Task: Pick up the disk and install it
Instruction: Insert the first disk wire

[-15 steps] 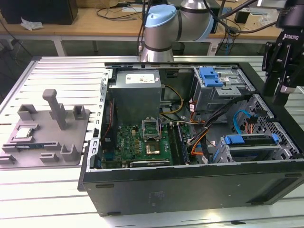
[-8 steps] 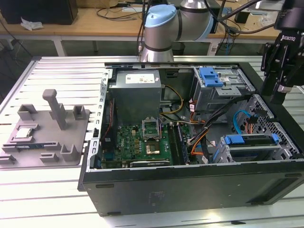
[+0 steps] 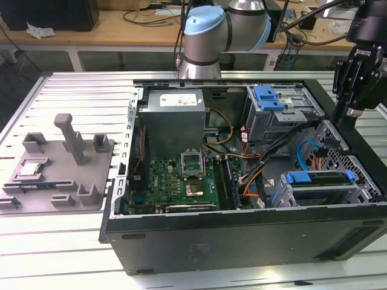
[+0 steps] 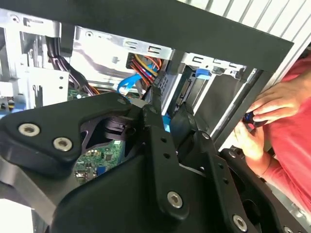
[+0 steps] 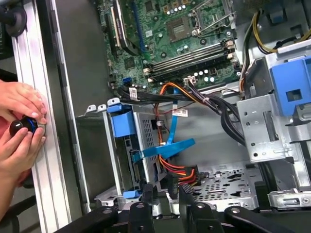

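Note:
The disk stands edge-up in the lower drive cage at the exterior view's right end of the open computer case, its blue frame on top. In the first wrist view the disk's blue frame lies just beyond my fingertips. My gripper hangs above the case's right wall, higher than the disk and apart from it. In both wrist views the gripper is open by a narrow gap with nothing between its fingers.
A second grey cage with a blue latch plate sits at the case's back. Blue and orange cables run beside the disk. A person's hands hold a black knob at the table rail. A grey fixture lies at the exterior view's left.

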